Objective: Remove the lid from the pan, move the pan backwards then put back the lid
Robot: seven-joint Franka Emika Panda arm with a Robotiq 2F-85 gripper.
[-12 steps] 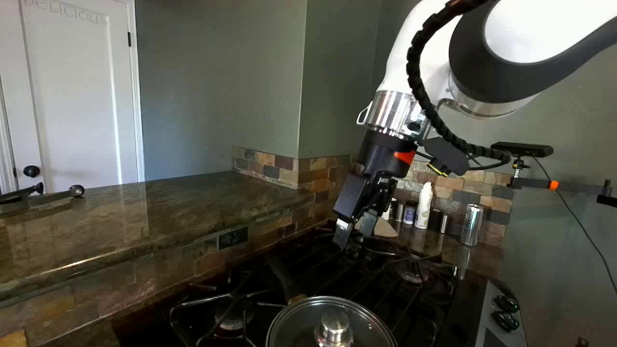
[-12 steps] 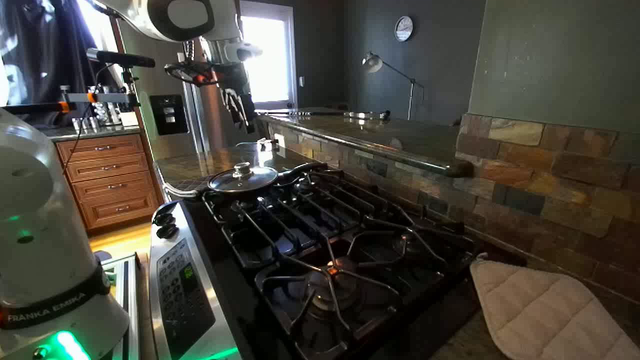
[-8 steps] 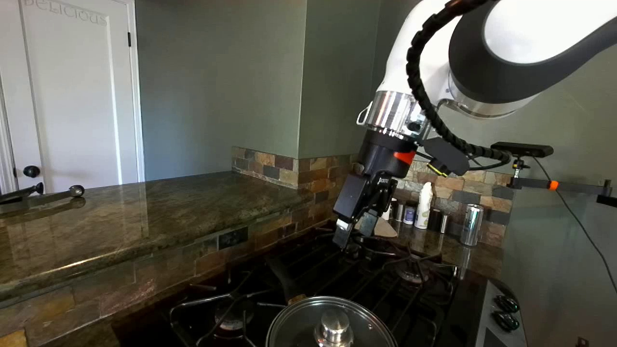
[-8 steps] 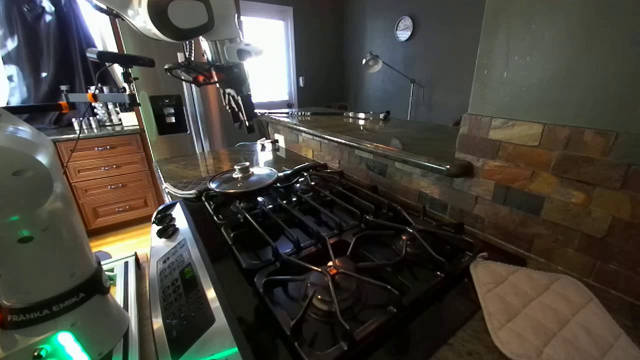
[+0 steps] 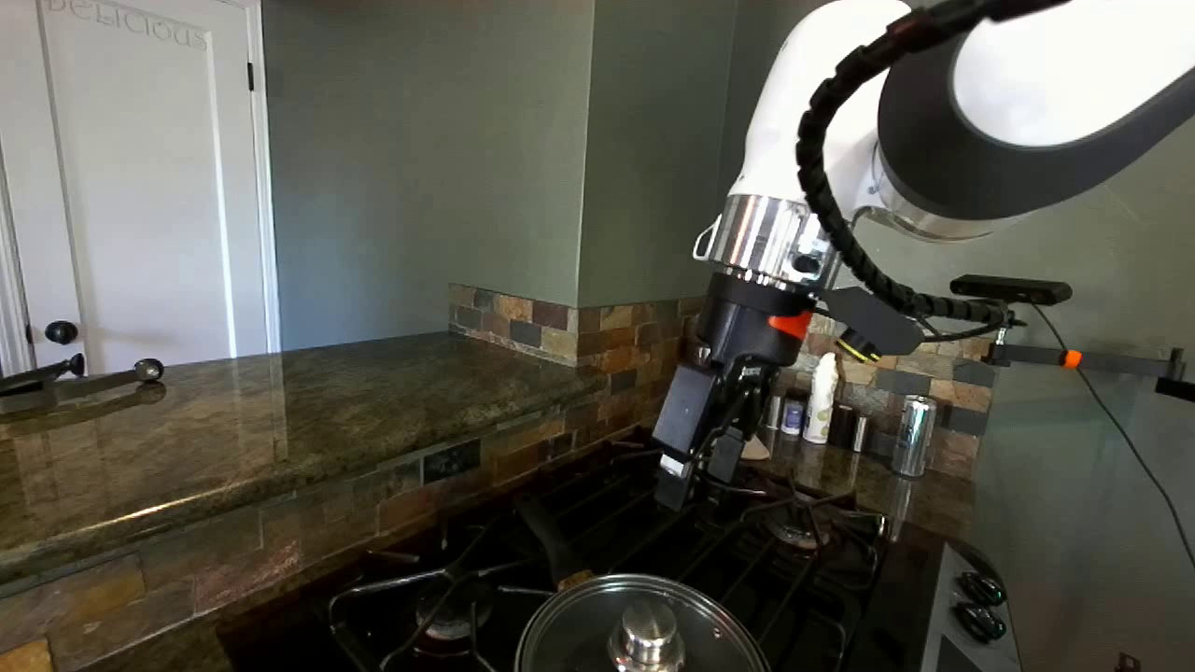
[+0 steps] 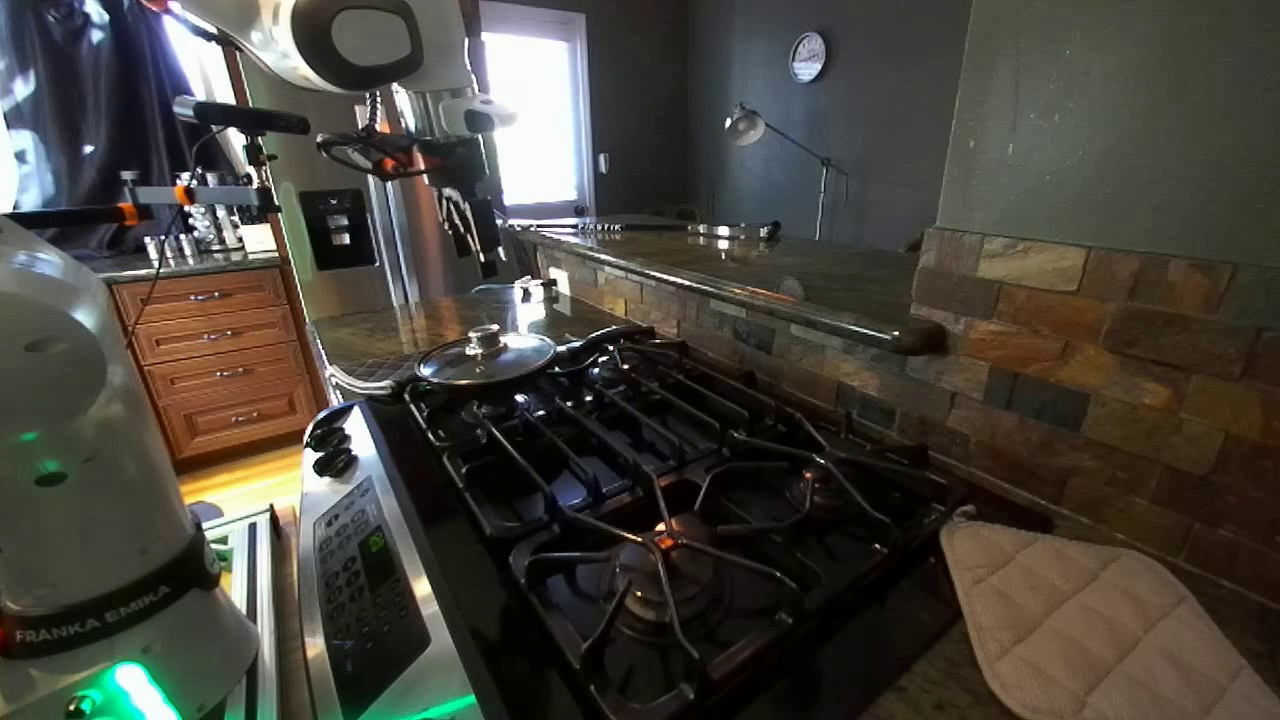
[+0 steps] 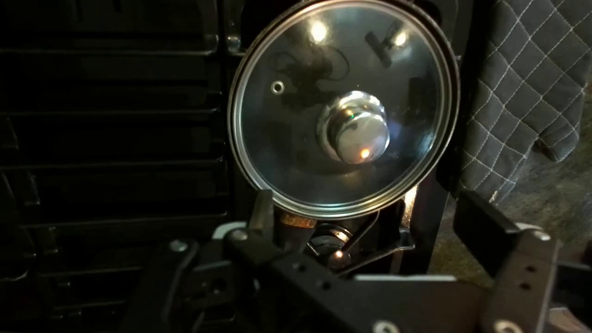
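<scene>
In the wrist view, straight black bars [image 7: 111, 113] are on the left. Next, a round, shiny glass lid [image 7: 286, 134] covers the pan [image 7: 298, 220]. The gripper [image 7: 367, 208] is near, fingers wide apart. Right, there's a gray mitt [image 7: 522, 83] stitched in diamonds.

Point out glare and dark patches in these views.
Wrist view: the lid carries bright reflections, and the stovetop at picture left is nearly black; in an exterior view, the door pane burns out white; in an exterior view, the arm's white shell looks washed out.
</scene>
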